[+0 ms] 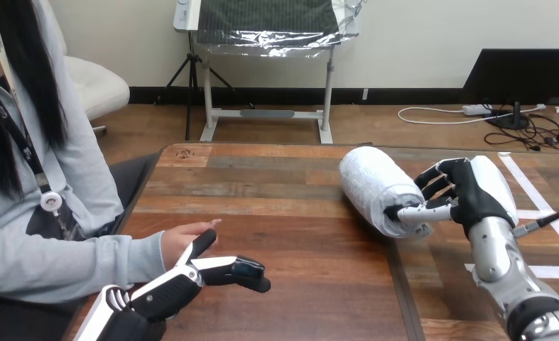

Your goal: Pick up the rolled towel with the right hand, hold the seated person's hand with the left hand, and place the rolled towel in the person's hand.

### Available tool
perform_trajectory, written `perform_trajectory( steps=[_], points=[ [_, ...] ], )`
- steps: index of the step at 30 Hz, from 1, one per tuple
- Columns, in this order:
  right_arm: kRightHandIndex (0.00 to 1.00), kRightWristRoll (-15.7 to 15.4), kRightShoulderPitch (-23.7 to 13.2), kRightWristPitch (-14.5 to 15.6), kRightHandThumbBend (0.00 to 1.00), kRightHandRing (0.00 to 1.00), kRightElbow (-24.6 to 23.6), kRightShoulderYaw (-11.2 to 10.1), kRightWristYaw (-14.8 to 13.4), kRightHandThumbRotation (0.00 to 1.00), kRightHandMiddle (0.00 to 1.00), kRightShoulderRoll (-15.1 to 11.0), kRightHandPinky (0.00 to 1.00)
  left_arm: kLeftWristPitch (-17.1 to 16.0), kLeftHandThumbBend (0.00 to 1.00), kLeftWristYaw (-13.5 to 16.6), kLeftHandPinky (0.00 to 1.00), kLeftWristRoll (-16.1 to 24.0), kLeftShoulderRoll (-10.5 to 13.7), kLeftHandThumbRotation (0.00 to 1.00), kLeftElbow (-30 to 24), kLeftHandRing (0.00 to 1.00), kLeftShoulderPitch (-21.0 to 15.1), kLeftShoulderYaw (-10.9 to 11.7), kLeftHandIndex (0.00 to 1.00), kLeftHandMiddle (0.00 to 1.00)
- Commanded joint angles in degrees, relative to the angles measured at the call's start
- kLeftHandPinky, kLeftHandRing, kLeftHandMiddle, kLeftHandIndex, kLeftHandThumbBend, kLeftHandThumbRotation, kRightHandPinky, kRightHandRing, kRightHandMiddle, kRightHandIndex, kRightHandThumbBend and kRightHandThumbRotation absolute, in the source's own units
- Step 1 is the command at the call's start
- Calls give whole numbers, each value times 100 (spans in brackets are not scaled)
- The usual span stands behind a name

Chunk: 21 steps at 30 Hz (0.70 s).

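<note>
The rolled white towel [377,187] lies on the wooden table [283,192], right of the middle, with one end facing me. My right hand [475,190] sits at the towel's right side. Its bent fingers [435,180] reach the roll's flank, its thumb lies across the near end, and it is open. The person's hand [184,238] rests near the table's left edge, fingers pointing right. My left hand [191,280] is just in front of it, open with bent fingers. One fingertip overlaps the person's hand, but I cannot tell if they touch.
White tape strips [539,202] mark the table's right part. A dark seam [398,284] runs across the tabletop from under the towel toward me. The person's sleeve [70,259] lies along the left edge.
</note>
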Motion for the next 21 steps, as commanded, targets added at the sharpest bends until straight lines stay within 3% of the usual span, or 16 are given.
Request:
perform_trajectory(
  steps=[1,9,21],
  points=[
    [48,287,-121,-503,84,35,-446,-280,-64,0,45,-219,29,-132,86,-39,100,-139,61,52,91,73,-369,67,73,69],
    [49,730,144,-1118,81,33,-675,-582,132,0,42,-216,27,-61,86,-100,100,-207,62,49,172,73,-483,79,74,70],
    [49,1392,548,-1725,77,36,-1245,-997,620,0,43,-122,31,31,87,-138,98,-206,59,51,243,73,-672,139,74,69]
  ],
)
